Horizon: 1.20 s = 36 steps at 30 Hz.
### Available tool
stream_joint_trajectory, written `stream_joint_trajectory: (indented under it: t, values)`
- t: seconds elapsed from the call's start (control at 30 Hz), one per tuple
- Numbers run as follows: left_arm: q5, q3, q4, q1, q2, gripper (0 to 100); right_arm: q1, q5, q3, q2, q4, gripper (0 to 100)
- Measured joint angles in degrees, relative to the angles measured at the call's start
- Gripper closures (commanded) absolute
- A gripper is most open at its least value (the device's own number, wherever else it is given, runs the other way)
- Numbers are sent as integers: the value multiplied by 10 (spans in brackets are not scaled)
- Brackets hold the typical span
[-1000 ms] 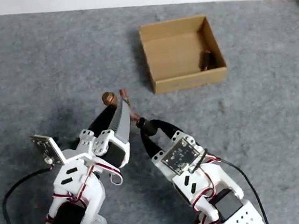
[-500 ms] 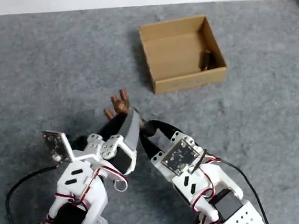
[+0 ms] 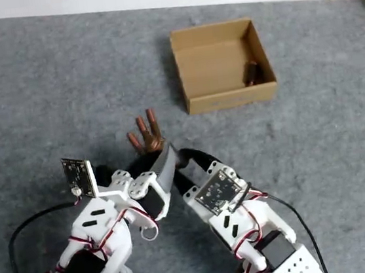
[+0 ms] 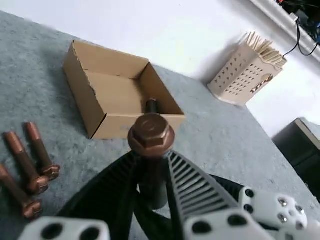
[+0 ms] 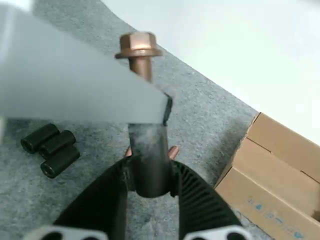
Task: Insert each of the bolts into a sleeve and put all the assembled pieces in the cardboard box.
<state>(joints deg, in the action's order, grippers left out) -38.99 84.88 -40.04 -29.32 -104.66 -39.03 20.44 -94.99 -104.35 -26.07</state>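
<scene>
My left gripper is shut on a copper bolt, held head up. Its shaft runs down into a black sleeve, on which my right gripper is shut. In the high view both grippers meet at the table's near middle, left gripper beside right gripper. Three loose bolts lie just beyond them, also seen as bolts. Three spare sleeves lie side by side on the carpet. The cardboard box stands farther back with one assembled piece inside.
Grey carpet covers the table. A perforated wooden holder full of sticks stands by the wall beyond the box. Open carpet lies to the left of the box and to the right of the arms.
My left gripper has pulled back toward the arms and to the right with the bolt, bringing it over the sleeve. The three loose bolts are now uncovered. The right arm has barely moved.
</scene>
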Motion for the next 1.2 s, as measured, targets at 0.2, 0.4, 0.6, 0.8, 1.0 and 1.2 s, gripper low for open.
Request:
stream_joint_trajectory:
  t: [0.2,0.4,0.6,0.8,1.0,1.2]
  values:
    - [0,-1,-8,-4,0,942,0,0,0,0,0,994]
    - [2,2,-12,24,0,610,4,0,0,0,0,994]
    - [4,18,-23,23,4,611,3,0,0,-1,1,994]
    - [-25,18,-23,50,5,617,2,0,0,-1,1,994]
    - [-96,6,-23,153,5,617,2,0,0,-1,1,994]
    - [-102,6,-23,193,5,617,2,0,0,-1,1,994]
